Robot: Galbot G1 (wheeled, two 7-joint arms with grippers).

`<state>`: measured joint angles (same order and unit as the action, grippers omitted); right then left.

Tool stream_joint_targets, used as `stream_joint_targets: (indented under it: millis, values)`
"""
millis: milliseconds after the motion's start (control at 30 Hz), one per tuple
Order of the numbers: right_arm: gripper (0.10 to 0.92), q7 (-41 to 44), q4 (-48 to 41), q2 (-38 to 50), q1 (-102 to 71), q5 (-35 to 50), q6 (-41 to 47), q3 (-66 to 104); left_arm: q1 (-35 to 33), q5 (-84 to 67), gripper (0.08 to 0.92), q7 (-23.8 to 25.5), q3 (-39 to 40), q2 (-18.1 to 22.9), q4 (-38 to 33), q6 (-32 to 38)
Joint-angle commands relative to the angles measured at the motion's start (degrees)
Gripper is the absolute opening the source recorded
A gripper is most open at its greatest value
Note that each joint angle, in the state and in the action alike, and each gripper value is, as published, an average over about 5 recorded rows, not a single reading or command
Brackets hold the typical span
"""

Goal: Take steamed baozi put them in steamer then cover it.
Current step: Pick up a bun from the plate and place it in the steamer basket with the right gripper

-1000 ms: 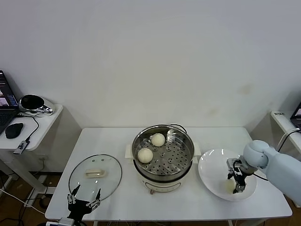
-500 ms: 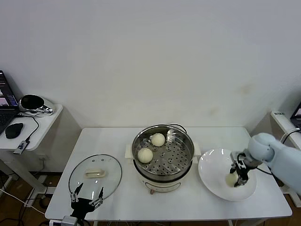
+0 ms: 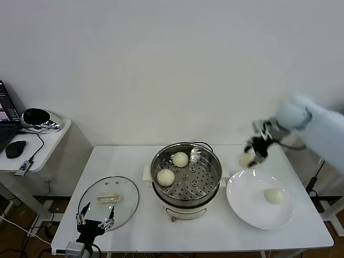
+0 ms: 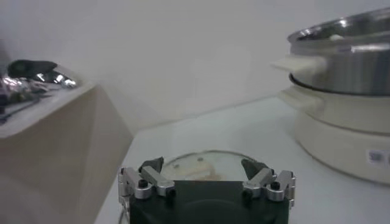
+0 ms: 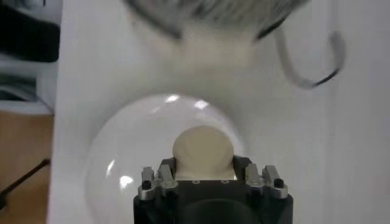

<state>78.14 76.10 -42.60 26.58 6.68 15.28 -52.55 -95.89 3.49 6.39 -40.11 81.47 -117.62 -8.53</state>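
A rectangular white table (image 3: 161, 158) carries three things in a row. The round transparent glass cover (image 3: 108, 199) with a cream handle lies flat towards its left front. The shiny stainless-steel steamer (image 3: 186, 179) on a cream base stands at the middle. A flat round white plate (image 3: 244, 204) rests on the right.

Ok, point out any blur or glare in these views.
Head view: right gripper and its baozi smear with motion; steamer rim glints. Right wrist view: the steamer overhead is blurred; plate shows glare spots. Left wrist view: soft throughout, cover hazy.
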Motion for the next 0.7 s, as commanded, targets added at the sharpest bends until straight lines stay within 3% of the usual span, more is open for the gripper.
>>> stream_joint_targets:
  millis: [33, 200, 467, 700]
  values:
    - [0.578, 4.21, -11.01, -19.09, 13.96, 13.74, -23.92, -7.00, -0.44, -0.10, 0.823, -0.31, -0.78, 0.15, -1.47, 0.45]
    - [0.579, 1.45, -6.54, -22.39, 10.90, 8.47, -36.21, -9.74, -0.85, -0.12, 0.823, -0.64, -0.72, 0.77, -2.01, 0.80]
    - [0.581, -1.18, 3.32, -22.94, 8.70, -6.95, -44.44, -13.43, -1.23, -0.16, 0.823, -0.67, -0.81, 1.78, -3.60, 0.84]
    - [0.585, -4.79, 4.55, -21.82, 7.79, -14.05, -51.61, -16.45, -1.06, -0.35, 0.823, -0.71, -0.84, 2.16, -3.54, 0.89]
